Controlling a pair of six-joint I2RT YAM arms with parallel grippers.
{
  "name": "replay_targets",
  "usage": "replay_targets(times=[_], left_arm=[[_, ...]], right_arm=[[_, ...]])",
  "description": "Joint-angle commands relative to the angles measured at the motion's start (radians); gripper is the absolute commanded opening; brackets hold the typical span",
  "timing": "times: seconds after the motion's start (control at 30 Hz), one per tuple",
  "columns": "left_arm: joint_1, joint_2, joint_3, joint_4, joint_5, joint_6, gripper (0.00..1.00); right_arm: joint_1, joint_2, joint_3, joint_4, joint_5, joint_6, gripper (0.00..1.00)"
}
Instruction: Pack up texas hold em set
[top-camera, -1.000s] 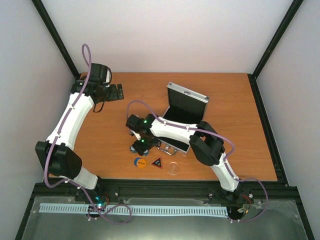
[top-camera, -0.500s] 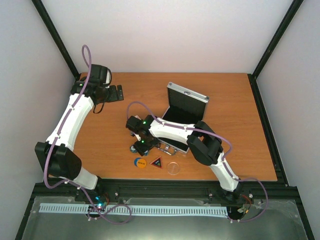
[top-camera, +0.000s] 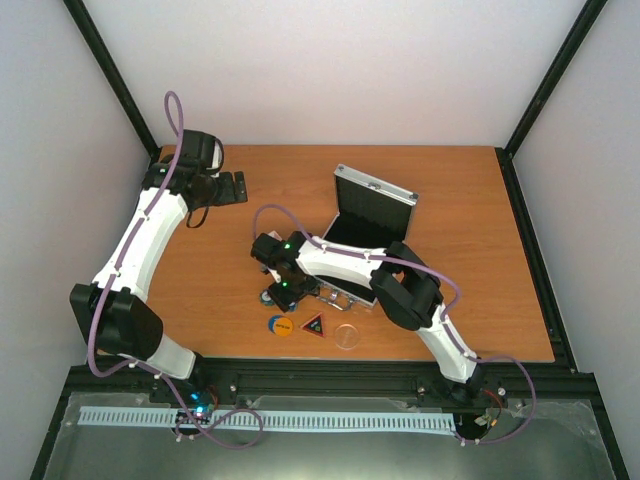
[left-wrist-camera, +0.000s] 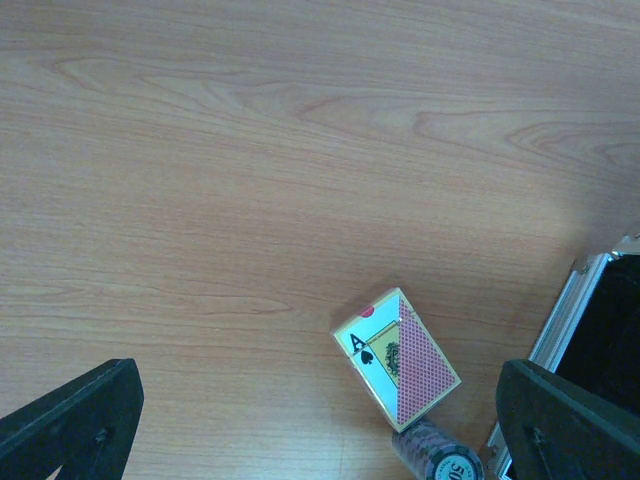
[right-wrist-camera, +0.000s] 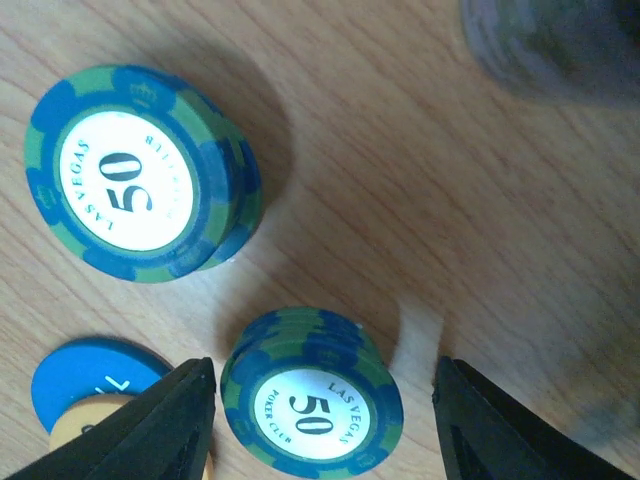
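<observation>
Left gripper (top-camera: 231, 186) hangs over the upper left of the table (top-camera: 470, 260), its jaws spread as wide as they go and holding nothing. In its wrist view the dark fingers (left-wrist-camera: 70, 425) fill the bottom corners with bare wood between them. Low and right of centre there, the card pack (left-wrist-camera: 397, 360) lies flat and askew. A purple chip stack (left-wrist-camera: 440, 465) sits just beside its lower corner, and the silver rim of the case (left-wrist-camera: 565, 310) shows at the right edge.

From above, the case sits at the table's centre with its black-lined lid raised. The right gripper (top-camera: 274, 294) points down just left of the case's front edge. Below it, along the near edge, the orange disc (top-camera: 282, 325), the black-red triangle (top-camera: 314, 325) and the clear disc (top-camera: 347, 336) lie in a row, apart from one another.

In the right wrist view the jaws stand partway apart on either side of a blue-green chip stack (right-wrist-camera: 315, 405) marked 50. The left finger is close against it, a gap shows at the right finger, and the stack is not clamped. A second blue-green stack (right-wrist-camera: 140, 175) sits in the upper left of that frame.
</observation>
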Motion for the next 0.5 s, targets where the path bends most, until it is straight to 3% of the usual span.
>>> replay_targets(times=[0.0, 0.47], left_arm=[[0.002, -0.030, 0.000, 0.010, 0.002, -0.008, 1.00], [0.002, -0.031, -0.012, 0.008, -0.001, -0.005, 1.00]], right_arm=[[0.005, 0.030, 0.024, -0.005, -0.005, 0.008, 0.60], [0.043, 0.027, 0.013, -0.047, 0.020, 0.012, 0.56]])
